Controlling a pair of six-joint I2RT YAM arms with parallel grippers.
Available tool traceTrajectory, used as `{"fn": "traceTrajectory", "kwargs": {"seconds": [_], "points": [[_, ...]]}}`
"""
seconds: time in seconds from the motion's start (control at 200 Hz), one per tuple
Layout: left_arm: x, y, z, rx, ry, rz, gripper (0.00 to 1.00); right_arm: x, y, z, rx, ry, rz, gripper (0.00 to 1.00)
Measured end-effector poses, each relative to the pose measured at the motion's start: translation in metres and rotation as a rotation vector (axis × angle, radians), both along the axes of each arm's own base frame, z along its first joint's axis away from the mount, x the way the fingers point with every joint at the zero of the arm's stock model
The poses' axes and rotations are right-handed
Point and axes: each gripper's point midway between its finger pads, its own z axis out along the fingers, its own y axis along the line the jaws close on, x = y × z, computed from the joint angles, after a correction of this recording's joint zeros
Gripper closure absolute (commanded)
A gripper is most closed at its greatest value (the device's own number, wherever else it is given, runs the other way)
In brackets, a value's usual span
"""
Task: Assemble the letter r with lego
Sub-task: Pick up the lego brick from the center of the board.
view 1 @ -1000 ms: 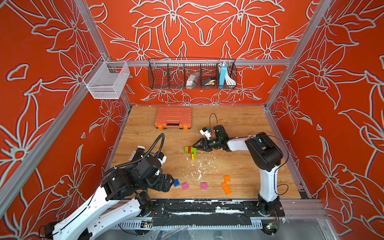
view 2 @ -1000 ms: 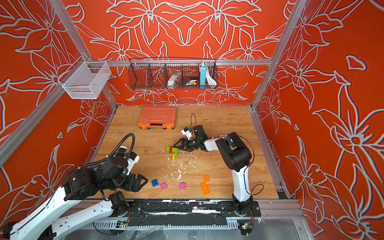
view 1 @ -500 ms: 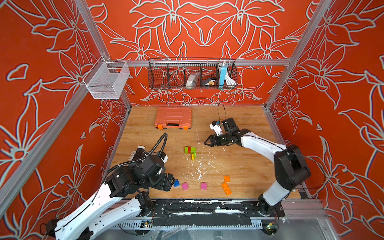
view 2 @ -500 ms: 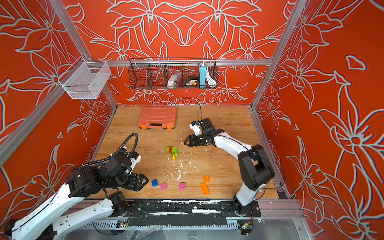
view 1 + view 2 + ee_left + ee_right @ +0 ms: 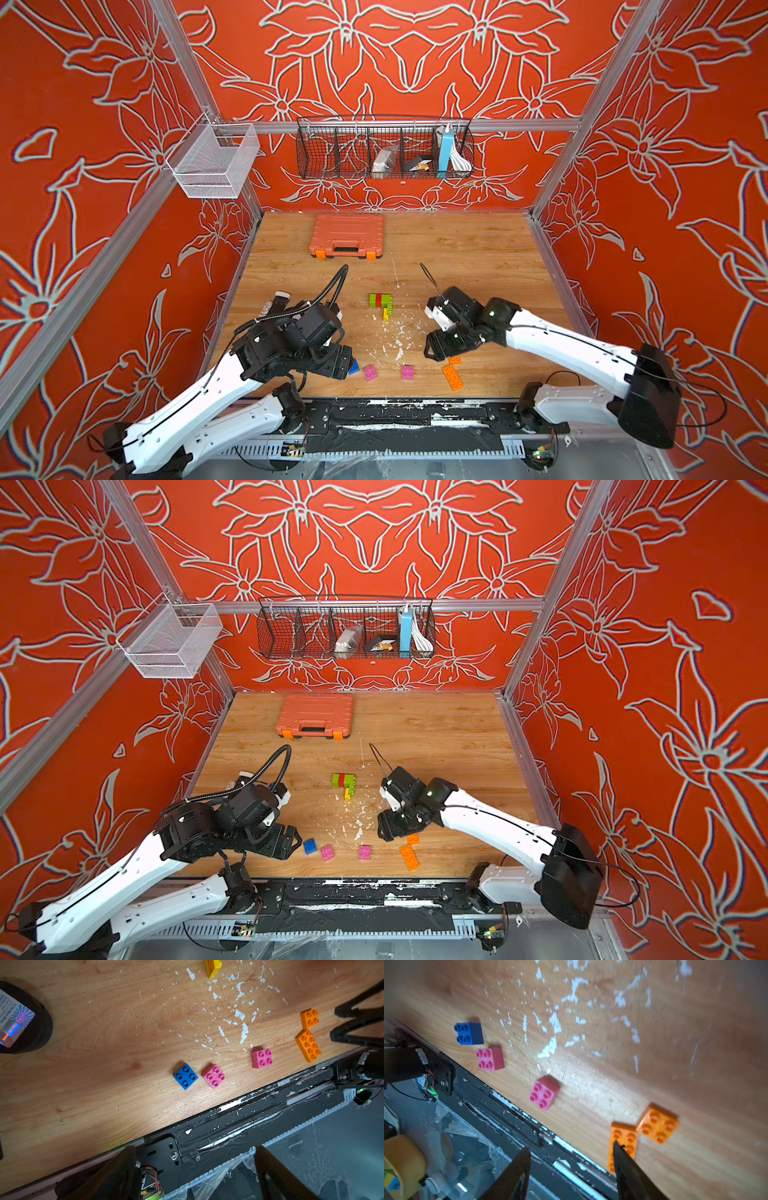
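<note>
A joined lego piece of green, red and green bricks [image 5: 380, 300] with a yellow brick [image 5: 385, 313] below it lies mid-table. Near the front edge lie a blue brick [image 5: 185, 1076], two pink bricks [image 5: 214, 1076] [image 5: 261, 1058], a small orange brick [image 5: 657, 1123] and a long orange brick [image 5: 623, 1142]. My left gripper [image 5: 343, 365] hovers open and empty just left of the blue brick [image 5: 309, 846]. My right gripper [image 5: 384, 829] is open and empty, low over the table just left of the small orange brick [image 5: 412, 839]. In the right wrist view one of its fingers overlaps the long orange brick.
An orange toolbox [image 5: 346, 236] lies at the back of the wooden table. A black wire basket [image 5: 384, 149] and a white mesh basket [image 5: 214, 162] hang on the walls. The black front rail [image 5: 239, 1118] runs along the table's edge close to the loose bricks.
My right arm has swung away from the joined piece in the middle toward the front, down to the orange bricks. The left arm has barely moved.
</note>
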Motion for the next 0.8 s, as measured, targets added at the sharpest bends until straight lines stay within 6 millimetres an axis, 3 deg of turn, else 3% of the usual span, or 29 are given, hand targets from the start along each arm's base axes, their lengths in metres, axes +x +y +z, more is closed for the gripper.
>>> {"fn": "traceTrajectory", "kwargs": {"seconds": [0.11, 0.205, 0.34, 0.485, 0.585, 0.801], "points": [[-0.001, 0.001, 0.003, -0.014, -0.015, 0.005, 0.11, -0.014, 0.003, -0.005, -0.051, 0.006, -0.036, 0.35], [-0.002, 0.005, 0.007, -0.035, -0.039, 0.018, 0.11, -0.023, 0.018, -0.012, -0.1, -0.002, 0.002, 0.36], [-0.007, 0.018, 0.012, -0.042, -0.06, 0.068, 0.11, -0.032, 0.06, -0.015, -0.126, -0.026, 0.098, 0.37], [-0.021, 0.048, 0.02, 0.022, -0.035, 0.153, 0.11, -0.031, 0.115, -0.009, -0.116, -0.067, 0.176, 0.38], [-0.03, 0.066, 0.028, 0.037, -0.046, 0.192, 0.11, -0.029, 0.141, -0.011, -0.112, -0.075, 0.202, 0.39], [-0.044, 0.085, 0.029, 0.006, -0.07, 0.236, 0.11, -0.029, 0.155, -0.039, -0.188, -0.049, 0.226, 0.38]]}}
